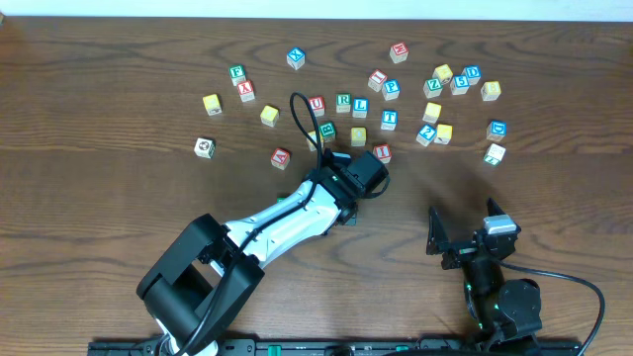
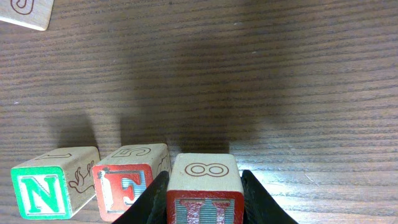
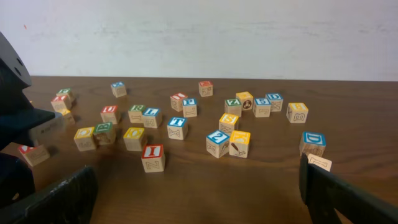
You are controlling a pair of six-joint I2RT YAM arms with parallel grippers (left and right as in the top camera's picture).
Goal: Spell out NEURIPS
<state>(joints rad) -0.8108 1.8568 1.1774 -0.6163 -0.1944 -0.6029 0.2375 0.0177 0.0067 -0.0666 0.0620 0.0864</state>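
Observation:
In the left wrist view a green N block (image 2: 40, 191) and a red E block (image 2: 124, 186) stand side by side on the table. Right of them my left gripper (image 2: 204, 202) is shut on a red-letter block (image 2: 204, 177) with an 8 on its top face. Its letter is cut off by the frame edge. In the overhead view the left gripper (image 1: 348, 188) hides these blocks. My right gripper (image 1: 465, 235) is open and empty, also shown in its wrist view (image 3: 199, 199). A red I block (image 1: 383, 152) lies just right of the left gripper and shows in the right wrist view (image 3: 152, 152).
Many loose letter blocks are scattered across the far half of the table, among them a red U (image 1: 316, 103), a green R (image 1: 343, 101), and a yellow S (image 3: 228, 120). A black cable (image 1: 300, 114) loops over the blocks near the left arm.

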